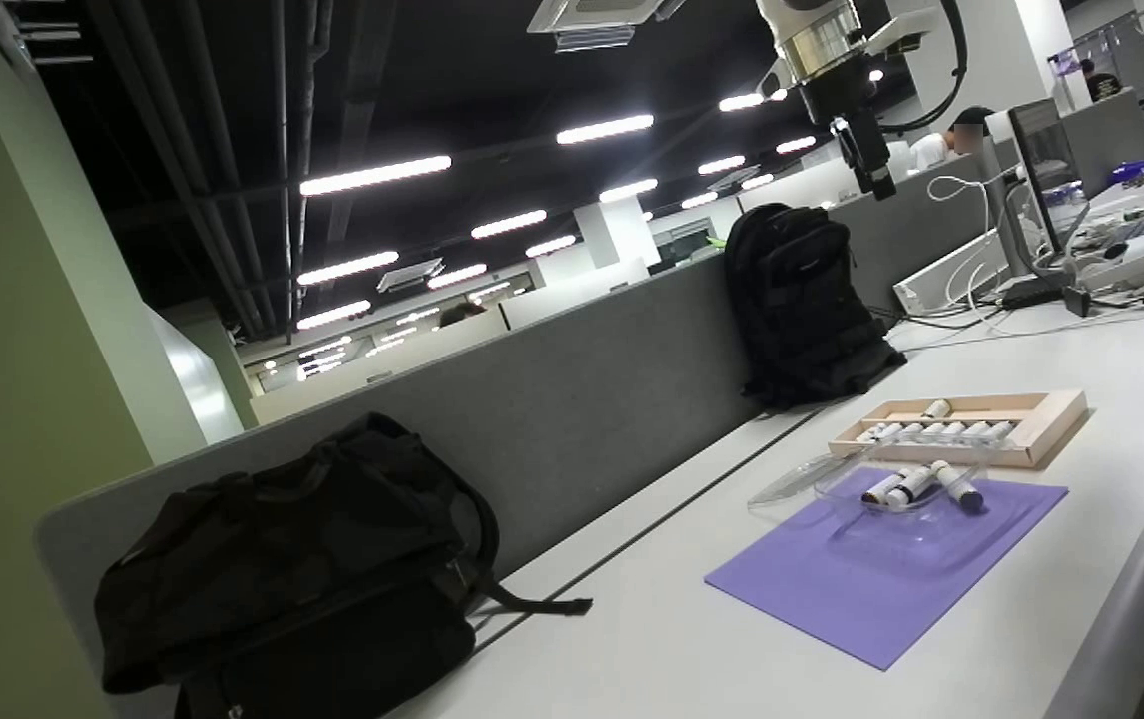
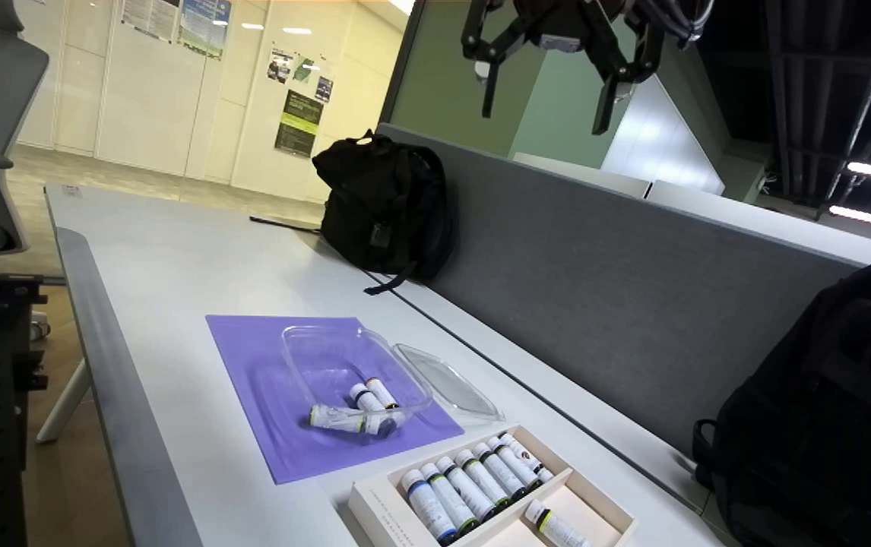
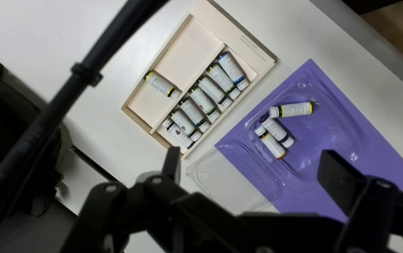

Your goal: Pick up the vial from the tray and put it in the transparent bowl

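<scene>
The light beige tray (image 3: 254, 52) lies on the desk and shows in both exterior views (image 1: 1056, 429) (image 2: 382, 513). A row of several white-labelled vials (image 3: 201, 100) fills its narrow compartment. A lone vial (image 3: 161, 84) with yellow bands lies in the wider compartment; it also shows in an exterior view (image 2: 555, 526). The transparent bowl (image 2: 321, 353) stands on the purple mat with three vials inside, one being a yellow-banded vial (image 3: 296, 109). My gripper (image 2: 544, 123) is open and empty, high above the desk. In the wrist view its fingers (image 3: 250, 153) are wide apart.
A clear lid (image 3: 219, 182) lies beside the bowl, partly over the purple mat (image 1: 861, 619). A grey partition (image 1: 612, 389) runs along the desk's back edge. Black backpacks (image 1: 302, 569) (image 1: 802, 310) lean against it. A monitor and cables (image 1: 1041, 180) stand farther along.
</scene>
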Controlling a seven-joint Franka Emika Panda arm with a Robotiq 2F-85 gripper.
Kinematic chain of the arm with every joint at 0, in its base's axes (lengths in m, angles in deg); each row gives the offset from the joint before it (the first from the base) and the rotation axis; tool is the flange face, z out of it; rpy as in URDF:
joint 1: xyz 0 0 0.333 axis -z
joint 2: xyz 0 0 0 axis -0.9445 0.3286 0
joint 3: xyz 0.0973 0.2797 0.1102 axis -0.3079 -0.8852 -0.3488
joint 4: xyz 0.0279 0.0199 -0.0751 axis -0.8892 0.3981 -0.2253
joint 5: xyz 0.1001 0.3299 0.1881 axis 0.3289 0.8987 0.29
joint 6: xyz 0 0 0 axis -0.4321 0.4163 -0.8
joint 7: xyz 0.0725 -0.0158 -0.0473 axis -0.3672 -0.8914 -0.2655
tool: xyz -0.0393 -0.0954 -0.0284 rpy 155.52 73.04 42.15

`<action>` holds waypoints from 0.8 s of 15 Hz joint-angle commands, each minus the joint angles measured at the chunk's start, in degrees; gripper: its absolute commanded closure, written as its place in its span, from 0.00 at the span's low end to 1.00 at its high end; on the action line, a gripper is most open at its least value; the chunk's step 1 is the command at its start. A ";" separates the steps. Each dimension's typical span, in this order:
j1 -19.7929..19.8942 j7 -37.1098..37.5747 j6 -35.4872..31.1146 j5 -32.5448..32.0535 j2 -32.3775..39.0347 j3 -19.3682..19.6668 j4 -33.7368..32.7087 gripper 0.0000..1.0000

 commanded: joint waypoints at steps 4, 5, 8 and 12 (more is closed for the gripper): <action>1.45 -25.49 -10.69 6.08 13.62 8.35 -4.11 0.00; 2.20 -29.74 -11.27 7.67 16.41 9.11 -5.48 0.00; 6.42 -37.48 -10.88 6.82 25.26 8.73 -11.47 0.00; 10.54 -37.51 -10.30 -0.86 35.47 7.07 -21.52 0.00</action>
